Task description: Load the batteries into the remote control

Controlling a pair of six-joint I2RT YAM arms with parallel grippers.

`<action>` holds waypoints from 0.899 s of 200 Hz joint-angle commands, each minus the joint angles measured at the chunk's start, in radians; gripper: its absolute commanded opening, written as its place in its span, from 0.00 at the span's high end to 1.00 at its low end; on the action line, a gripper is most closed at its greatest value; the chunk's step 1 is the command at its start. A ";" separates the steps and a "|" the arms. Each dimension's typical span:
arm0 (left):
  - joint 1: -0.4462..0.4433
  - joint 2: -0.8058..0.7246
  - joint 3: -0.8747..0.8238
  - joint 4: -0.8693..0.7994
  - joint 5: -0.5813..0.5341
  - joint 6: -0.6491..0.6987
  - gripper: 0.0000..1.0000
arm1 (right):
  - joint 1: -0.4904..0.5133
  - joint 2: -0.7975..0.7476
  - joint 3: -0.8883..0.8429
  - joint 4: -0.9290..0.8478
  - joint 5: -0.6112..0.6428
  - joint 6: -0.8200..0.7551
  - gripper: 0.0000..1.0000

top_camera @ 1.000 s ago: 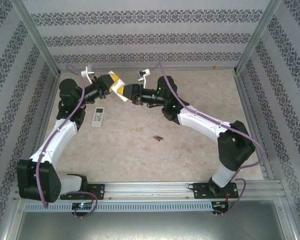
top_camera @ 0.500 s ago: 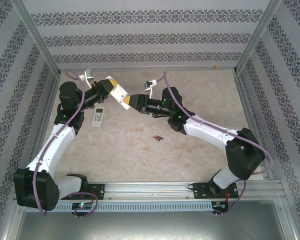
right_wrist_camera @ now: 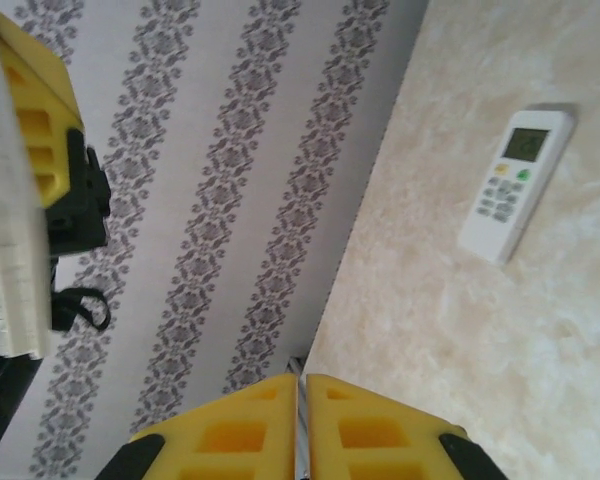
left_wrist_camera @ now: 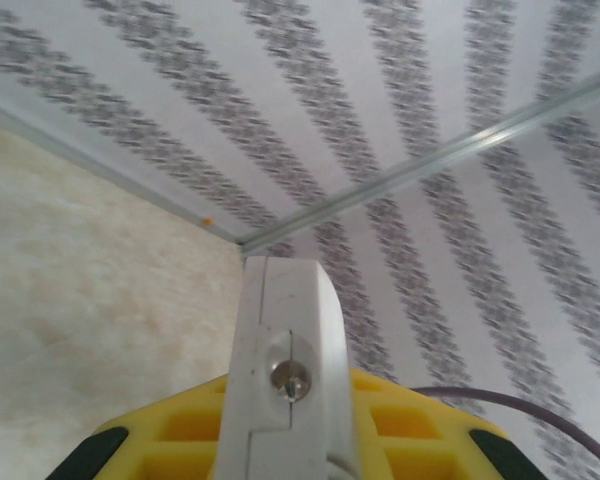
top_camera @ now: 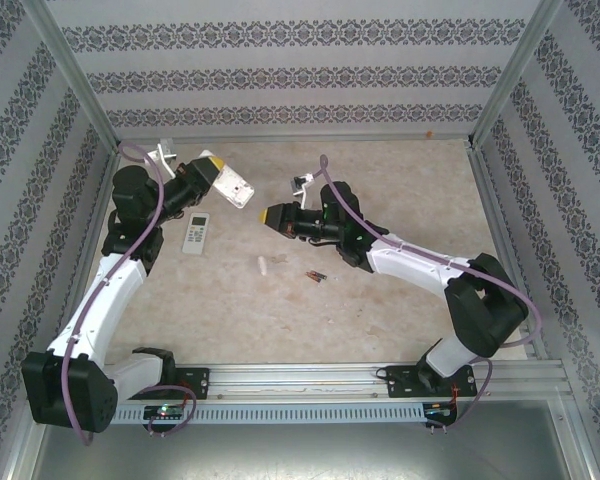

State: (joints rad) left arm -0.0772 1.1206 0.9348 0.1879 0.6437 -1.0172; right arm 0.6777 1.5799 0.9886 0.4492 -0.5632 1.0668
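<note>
Count first: two remotes, two arms, one little clutch of batteries. The lying remote is flat on the table, buttons and display up, and that's our marker.

Just right of it and farther from the arm bases, lifted clear of the table, the raised remote sits pinched in the left gripper. On the left wrist camera its white edge stands up between the two yellow fingers, clamped on both sides. A seam and a small round glint show on that edge. Whether its battery bay is open or filled, I can't tell.

Right gripper now: it hangs to the right of the lying remote, above the table, just short of the raised remote's free end and apart from it. Its wrist camera shows the yellow pads pressed together, just a hairline between them, nothing in the pinch.

The batteries lie on the table well to the right of the lying remote and a bit nearer the arm bases. They are a dark-and-reddish speck, too small to count out. Between them and the lying remote rests one small white piece, loose on the table, touching neither.
</note>
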 commanded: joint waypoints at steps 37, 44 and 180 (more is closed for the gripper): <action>-0.003 0.032 -0.081 -0.103 -0.052 0.154 1.00 | -0.036 -0.026 0.011 -0.177 0.139 -0.438 0.33; -0.005 0.060 -0.089 -0.064 -0.001 0.138 1.00 | -0.008 -0.051 0.010 -0.192 0.184 -0.571 0.18; -0.150 0.032 -0.116 0.050 -0.009 0.102 1.00 | 0.146 0.091 0.297 -0.405 0.323 -1.093 0.34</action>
State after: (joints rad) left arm -0.2111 1.2015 0.8089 0.1482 0.5934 -0.8978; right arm 0.8234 1.6287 1.2675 0.1081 -0.2573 -0.0223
